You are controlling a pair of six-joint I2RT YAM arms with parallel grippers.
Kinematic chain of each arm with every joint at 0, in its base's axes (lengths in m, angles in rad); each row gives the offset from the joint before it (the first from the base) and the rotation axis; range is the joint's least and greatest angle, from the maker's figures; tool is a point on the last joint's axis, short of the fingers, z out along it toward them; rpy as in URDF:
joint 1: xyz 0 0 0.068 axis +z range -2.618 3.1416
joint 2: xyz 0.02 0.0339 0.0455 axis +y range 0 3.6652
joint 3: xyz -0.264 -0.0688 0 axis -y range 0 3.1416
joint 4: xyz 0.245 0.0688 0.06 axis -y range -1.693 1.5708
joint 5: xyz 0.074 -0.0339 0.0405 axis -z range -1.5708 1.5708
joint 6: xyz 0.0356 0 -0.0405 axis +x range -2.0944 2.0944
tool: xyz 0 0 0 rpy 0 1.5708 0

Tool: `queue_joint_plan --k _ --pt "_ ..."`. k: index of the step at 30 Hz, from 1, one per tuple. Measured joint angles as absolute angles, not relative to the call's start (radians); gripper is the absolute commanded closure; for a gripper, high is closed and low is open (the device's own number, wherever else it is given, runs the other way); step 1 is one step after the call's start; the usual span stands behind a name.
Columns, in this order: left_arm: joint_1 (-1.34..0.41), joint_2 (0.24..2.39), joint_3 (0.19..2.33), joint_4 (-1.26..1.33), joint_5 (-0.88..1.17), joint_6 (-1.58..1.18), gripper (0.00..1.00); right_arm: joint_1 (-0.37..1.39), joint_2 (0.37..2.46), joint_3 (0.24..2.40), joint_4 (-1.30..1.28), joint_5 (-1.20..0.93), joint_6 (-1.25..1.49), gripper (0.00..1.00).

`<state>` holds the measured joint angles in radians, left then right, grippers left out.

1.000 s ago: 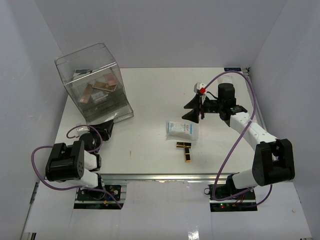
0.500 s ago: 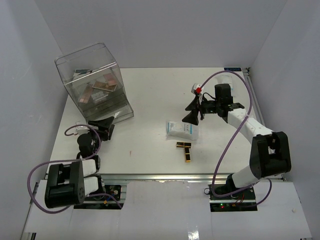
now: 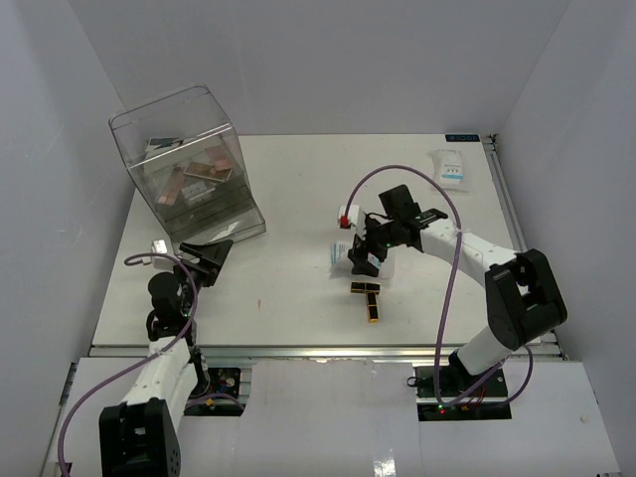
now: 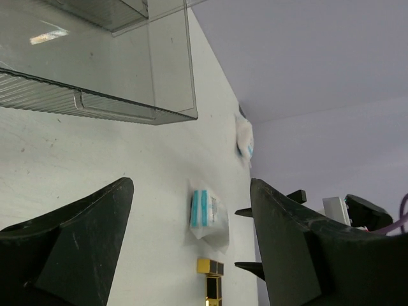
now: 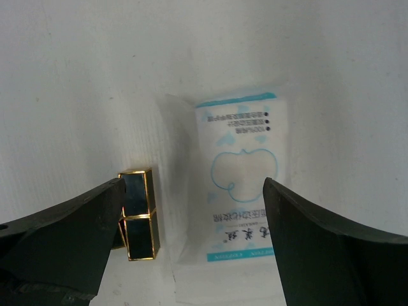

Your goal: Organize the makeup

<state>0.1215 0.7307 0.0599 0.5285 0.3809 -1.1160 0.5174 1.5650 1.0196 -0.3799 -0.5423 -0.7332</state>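
A white-blue sachet lies mid-table, and my right gripper hovers open just above it, its fingers straddling the sachet's left part. Two black-and-gold lipstick tubes lie crossed right in front of the sachet. A second sachet rests at the back right. Pink-brown palettes sit inside the clear box. My left gripper stands open and empty just in front of the box's base.
The big clear plastic box stands tilted at the back left, its ribbed lower edge near my left fingers. White walls close in the table on three sides. A small dark speck lies near the front edge.
My right gripper came down and a little toward the front to above the middle sachet, opening wider. My left gripper opened at the box's base while that arm's elbow moved toward the front.
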Motion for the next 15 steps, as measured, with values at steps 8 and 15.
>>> queue_joint_plan --k 8,15 --pt "0.122 0.553 0.24 0.223 0.419 -0.935 0.15 0.648 1.653 1.014 -0.365 -0.311 -0.768 0.17" --pt "0.122 0.485 0.387 0.039 0.423 -0.806 0.15 0.664 1.661 1.019 -0.297 -0.188 -0.775 0.3"
